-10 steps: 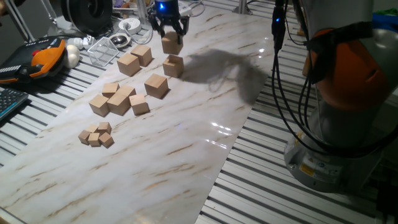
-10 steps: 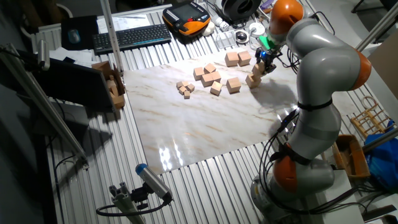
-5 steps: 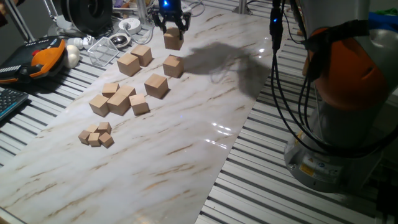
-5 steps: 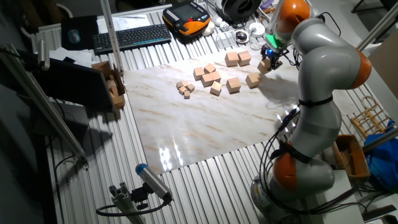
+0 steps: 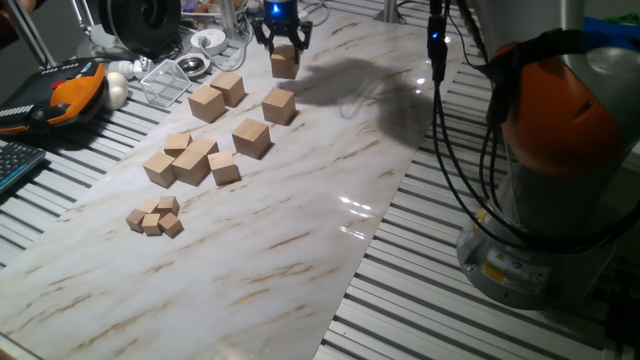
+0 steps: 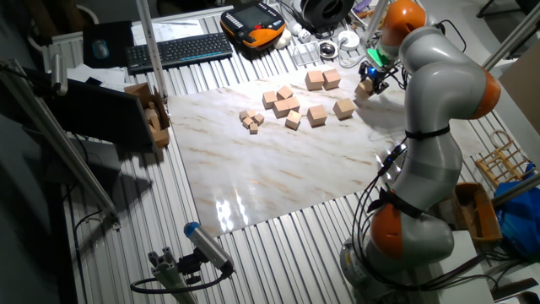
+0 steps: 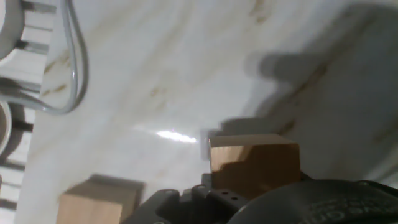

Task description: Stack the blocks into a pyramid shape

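Large blocks: five. Four sit on the slab at upper left-center (image 5: 207,103) (image 5: 229,88) (image 5: 279,105) (image 5: 251,137). The fifth is the lifted block (image 5: 285,64), top center. Medium cubes: looks like five, in a tight cluster at left-center (image 5: 158,168) (image 5: 178,144) (image 5: 192,165) (image 5: 207,149) (image 5: 224,169); the edges overlap, so the count is unsure. Tiny cubes: about five, bunched at lower left (image 5: 154,216). Gripper (image 5: 285,47): one, clamped on the lifted block. Keyboard (image 6: 179,51): one, top left. Orange pendant (image 5: 68,88): one.

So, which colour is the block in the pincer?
Plain light tan wood; the held block shows best in one fixed view.
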Robot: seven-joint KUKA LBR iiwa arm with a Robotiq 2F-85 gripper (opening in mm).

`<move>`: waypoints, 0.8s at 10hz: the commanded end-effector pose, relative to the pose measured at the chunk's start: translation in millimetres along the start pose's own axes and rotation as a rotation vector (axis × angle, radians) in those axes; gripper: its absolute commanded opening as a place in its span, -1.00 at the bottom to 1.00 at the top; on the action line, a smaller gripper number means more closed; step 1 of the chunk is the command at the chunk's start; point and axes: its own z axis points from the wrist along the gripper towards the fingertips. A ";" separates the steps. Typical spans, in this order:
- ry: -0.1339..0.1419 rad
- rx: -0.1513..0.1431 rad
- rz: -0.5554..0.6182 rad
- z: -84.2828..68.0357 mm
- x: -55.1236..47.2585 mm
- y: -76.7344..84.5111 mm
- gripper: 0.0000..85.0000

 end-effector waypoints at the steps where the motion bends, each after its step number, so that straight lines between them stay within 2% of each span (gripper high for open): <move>1: 0.006 -0.002 -0.001 5.4 -0.2 2.7 -1.00; 3: 0.010 0.002 -0.011 17.8 -1.4 7.3 -1.00; 5: 0.016 -0.013 -0.031 29.7 -2.8 11.4 -1.00; 7: 0.010 -0.011 -0.031 33.9 -2.6 13.7 -0.20; 8: 0.005 -0.013 -0.030 36.3 -1.9 14.2 0.60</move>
